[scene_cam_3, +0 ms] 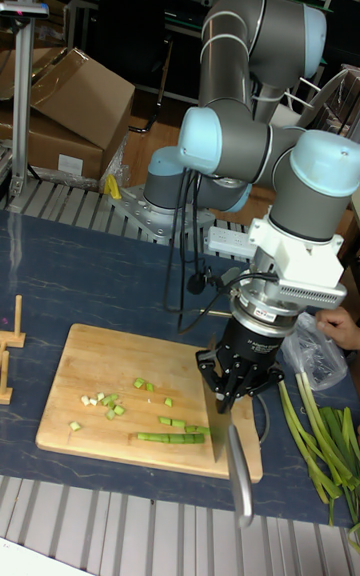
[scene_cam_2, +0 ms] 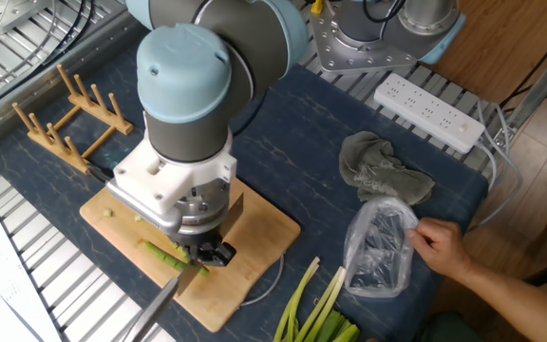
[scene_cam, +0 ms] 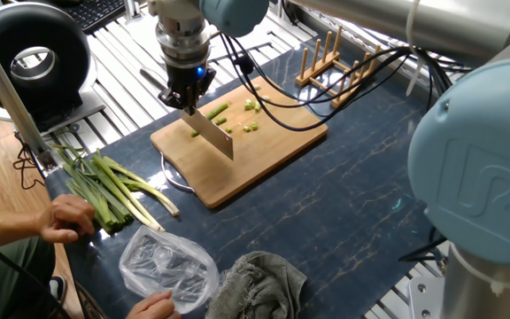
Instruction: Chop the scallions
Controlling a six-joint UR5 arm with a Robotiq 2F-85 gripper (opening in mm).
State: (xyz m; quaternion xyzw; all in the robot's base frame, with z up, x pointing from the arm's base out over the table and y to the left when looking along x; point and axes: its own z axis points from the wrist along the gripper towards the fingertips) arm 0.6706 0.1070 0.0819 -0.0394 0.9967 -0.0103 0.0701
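Note:
My gripper (scene_cam: 187, 97) (scene_cam_2: 203, 256) (scene_cam_3: 228, 394) is shut on a knife (scene_cam: 213, 139) (scene_cam_3: 222, 433), its blade edge down on the wooden cutting board (scene_cam: 253, 159) (scene_cam_2: 266, 231) (scene_cam_3: 100, 356). A short green scallion stalk (scene_cam: 218, 113) (scene_cam_2: 163, 254) (scene_cam_3: 168, 437) lies on the board right by the blade. Small cut scallion bits (scene_cam: 251, 106) (scene_cam_3: 108, 404) are scattered farther along the board. A bundle of whole scallions (scene_cam: 106, 188) (scene_cam_2: 317, 309) (scene_cam_3: 316, 436) lies on the table off the board.
One of a person's hands (scene_cam: 67, 217) (scene_cam_2: 442, 245) rests beside the scallion bundle and the other holds a clear plastic bag (scene_cam: 168, 266) (scene_cam_2: 380, 245). A grey cloth (scene_cam: 259, 282) (scene_cam_2: 380, 171), a wooden rack (scene_cam: 339, 55) (scene_cam_2: 69, 119), a power strip (scene_cam_2: 427, 112) and a black round device (scene_cam: 32, 55) stand around.

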